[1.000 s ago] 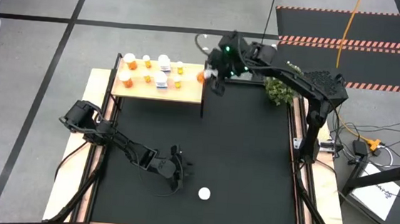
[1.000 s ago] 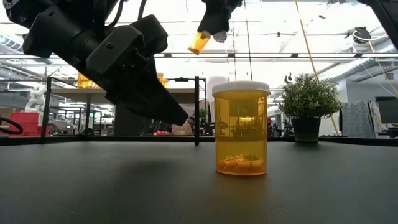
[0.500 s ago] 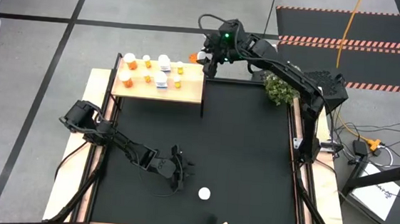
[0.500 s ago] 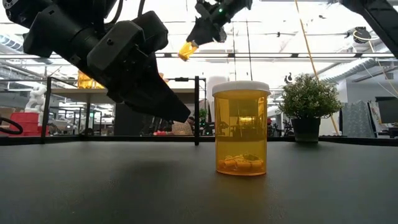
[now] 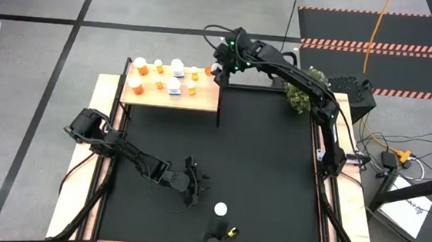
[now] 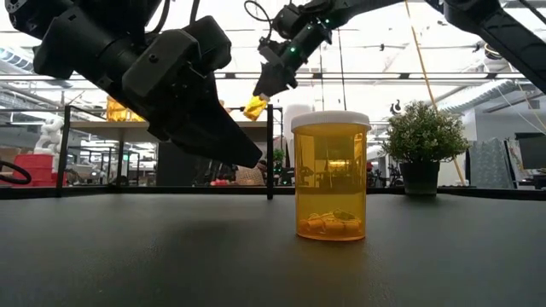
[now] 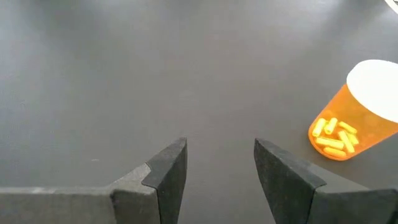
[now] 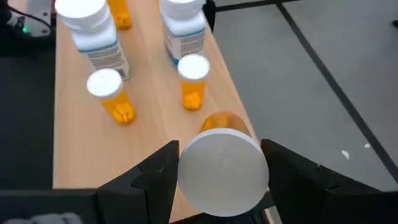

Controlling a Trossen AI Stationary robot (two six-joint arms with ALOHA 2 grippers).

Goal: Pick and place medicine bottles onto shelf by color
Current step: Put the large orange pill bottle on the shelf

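While the left gripper (image 5: 193, 189) just hangs open near a lone orange bottle (image 5: 220, 209) on the mat, the right gripper (image 5: 217, 67) pinches another orange bottle (image 8: 222, 163) above the shelf's (image 5: 148, 94) right end.

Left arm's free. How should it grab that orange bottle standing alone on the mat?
Grip the orange body just below the white cap, coming from above or the side. The bottle stands upright on the mat with nothing beside it. The left gripper is open near it; the right gripper holds another bottle at the shelf.
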